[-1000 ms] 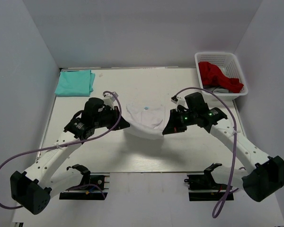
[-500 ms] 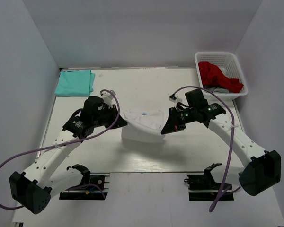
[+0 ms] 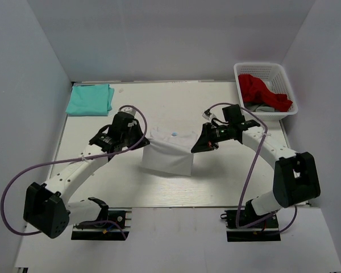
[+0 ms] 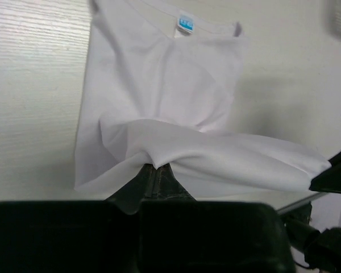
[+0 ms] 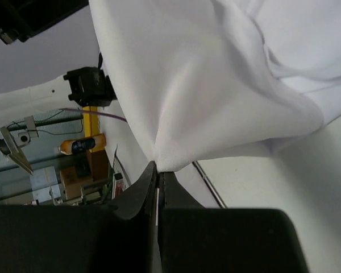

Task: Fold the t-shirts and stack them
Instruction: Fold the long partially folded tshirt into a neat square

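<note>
Both sets of jaws are clamped shut on cloth here. The left jaws pinch a bunched bit of the white t-shirt's [image 4: 165, 85] edge. The right jaws are squeezed on a fold of the same white t-shirt [image 5: 204, 74] at the opposite side, so the held edge hangs between them, lifted off the desk [image 3: 159, 108]. The cloth sags a little in the middle.

The rest of the white t-shirt [image 3: 167, 156] lies flat on the desk, left of the basket [image 3: 284, 77] and nearer the arms than it is. Its collar end, with the little blue label [image 4: 186, 23], points away from the arms. The mint-teal t-shirt [image 3: 90, 99] is already folded, well to the left of the basket at the far-left corner. The basket itself has a red cloth [image 3: 261, 91] in it.

My read is that this is the half-fold, with the held edge going over to the collar. To do it well I'd carry both sides level and at the same pace so the edge lands square. A touch of tension between the jaws should take out that sag. I'd lower it right onto the lower layer near the label before letting go. This cloth looks thin, so it'll probably wrinkle or drag the bottom layer if the move is too low or jerky.
</note>
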Motion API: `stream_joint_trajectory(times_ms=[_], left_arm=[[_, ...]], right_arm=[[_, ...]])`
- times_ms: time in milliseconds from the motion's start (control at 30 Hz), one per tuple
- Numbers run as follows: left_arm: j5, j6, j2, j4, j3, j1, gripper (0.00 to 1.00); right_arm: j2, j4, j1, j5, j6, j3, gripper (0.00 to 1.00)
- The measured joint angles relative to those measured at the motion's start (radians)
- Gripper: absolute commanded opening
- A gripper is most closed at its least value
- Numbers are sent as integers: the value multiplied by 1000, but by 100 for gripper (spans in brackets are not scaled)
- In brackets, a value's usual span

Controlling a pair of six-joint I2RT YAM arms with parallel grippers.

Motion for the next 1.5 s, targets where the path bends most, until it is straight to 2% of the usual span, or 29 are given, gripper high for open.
stream_joint_trajectory(times_ms=[300,667,800,833,867,933,1000,1033,1067,1100,1200,1333,1400,1500], left_arm=[[-111,2,208,96,134,11,0],[-121,50,552,233,330,61,0],[-103,66,711,267,454,76,0],[-98,70,757,272,493,81,0],[-91,75,803,266,538,87,0],[-77,87,897,257,638,96,6],[-75,108,976,254,722,104,29],[-74,118,1009,250,762,108,68],[-71,132,1040,239,803,113,93],[-72,138,1064,226,843,116,100],[-76,168,1105,176,953,122,100],[-84,208,1070,146,988,127,100],[-72,219,1033,149,960,121,100],[-4,224,935,168,834,113,100]], right_arm=[[216,78,-80,-18,1,112,0],[440,180,-160,-27,40,291,0],[549,203,-192,-33,48,376,0],[578,206,-198,-34,49,402,5],[624,209,-206,-31,49,445,15],[689,208,-218,-10,48,506,28],[740,195,-227,31,43,570,47],[763,189,-232,64,38,604,59],[778,185,-235,101,35,633,82],[790,176,-237,145,26,665,89],[785,160,-241,240,4,716,90],[669,181,-234,314,-5,633,90],[577,197,-216,327,-1,552,90],[462,247,-160,315,16,443,90]])
